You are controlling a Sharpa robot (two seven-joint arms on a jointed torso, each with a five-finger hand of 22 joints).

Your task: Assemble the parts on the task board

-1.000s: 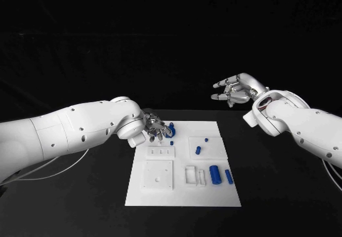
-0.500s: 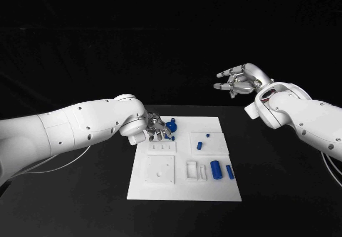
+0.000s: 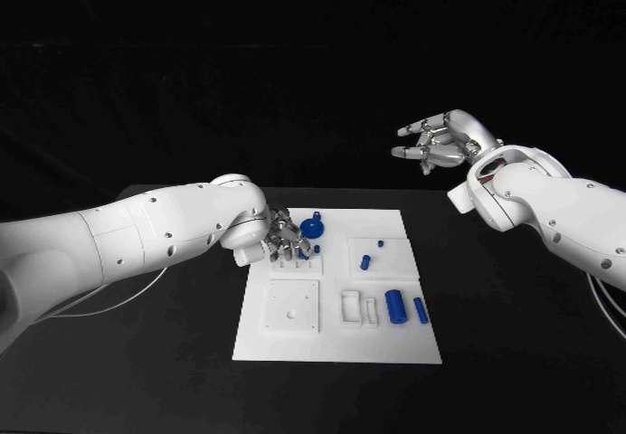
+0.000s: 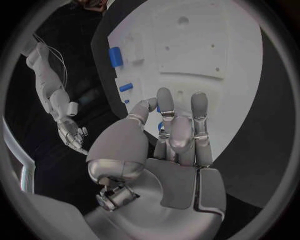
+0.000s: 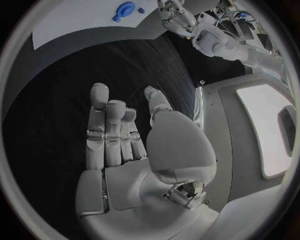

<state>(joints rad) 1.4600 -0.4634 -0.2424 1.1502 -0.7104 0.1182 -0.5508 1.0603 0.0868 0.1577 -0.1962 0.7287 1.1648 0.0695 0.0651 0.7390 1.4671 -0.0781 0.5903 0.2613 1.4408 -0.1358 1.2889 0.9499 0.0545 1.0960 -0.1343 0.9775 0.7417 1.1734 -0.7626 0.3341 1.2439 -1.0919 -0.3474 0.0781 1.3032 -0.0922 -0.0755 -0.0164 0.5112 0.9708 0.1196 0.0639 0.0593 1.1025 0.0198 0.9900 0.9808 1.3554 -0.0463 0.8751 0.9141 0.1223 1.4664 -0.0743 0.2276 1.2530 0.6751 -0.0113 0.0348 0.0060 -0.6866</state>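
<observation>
The white task board point(image 3: 339, 348) lies mid-table. A round blue part point(image 3: 313, 226) stands at its far left corner, also in the right wrist view point(image 5: 125, 8). My left hand point(image 3: 289, 242) hovers just beside it, fingers curled over the board point(image 4: 187, 55) and holding a small blue part; a sliver of blue shows behind the fingers point(image 4: 164, 107). A small blue peg point(image 3: 380, 243) and a short cylinder point(image 3: 366, 264) sit mid-right. A thick cylinder point(image 3: 394, 306) and a slim bar point(image 3: 420, 310) lie further forward. My right hand point(image 3: 443, 143) is raised beyond the board's far right, open and empty point(image 5: 125, 145).
Raised white blocks with holes and slots sit on the board: a square plate point(image 3: 292, 305), a small slotted block point(image 3: 352, 307). Black table point(image 3: 130, 362) surrounds the board. A grey cable point(image 3: 111, 303) trails under my left arm.
My left hand's fingers have carried a small blue part away from the round blue one, which now stands free beside them. The right hand stays raised, barely shifted.
</observation>
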